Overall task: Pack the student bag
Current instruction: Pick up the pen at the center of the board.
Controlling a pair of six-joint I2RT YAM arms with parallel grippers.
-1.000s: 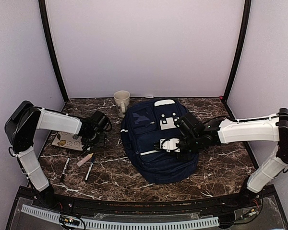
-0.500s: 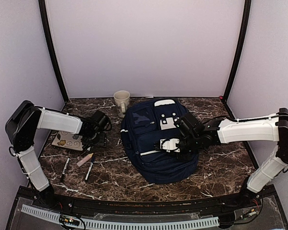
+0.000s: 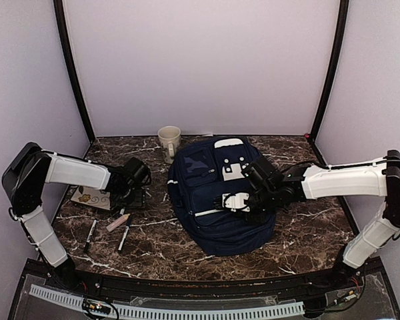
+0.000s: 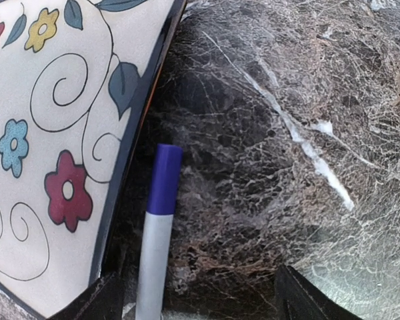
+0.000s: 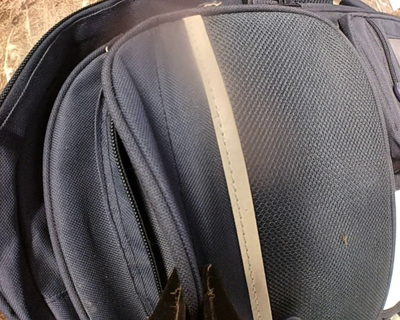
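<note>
now the left gripper sits lower, over a marker.

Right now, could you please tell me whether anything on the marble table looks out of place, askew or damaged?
Nothing looks spilled or damaged. The only untidy spot is the left side, where several pens lie loose at differing angles near the white flower-patterned card. The navy-blue fabric backpack lies flat, and the cream mug stands upright.
</note>
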